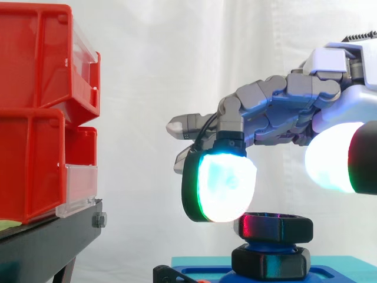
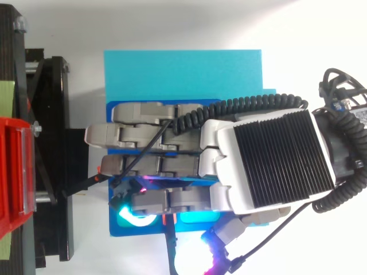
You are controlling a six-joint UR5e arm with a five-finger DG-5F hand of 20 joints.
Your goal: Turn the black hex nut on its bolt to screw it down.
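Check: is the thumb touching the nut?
No, the thumb pad hangs above and right of the nut, a gap between them.

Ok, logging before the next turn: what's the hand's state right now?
Hand: open, gripping nothing; one fingertip pad hangs just beside the upper black hex nut.

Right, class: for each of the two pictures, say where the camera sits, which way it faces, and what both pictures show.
Side view: the camera sits beside the work at about its height, looking level across. The hand reaches in from the right, with a glowing pad close by the top black nut.
Top view: the camera sits overhead, looking down. The hand enters from the right, over the blue base.
Shared: the hand, red bins, black stand and blue base.
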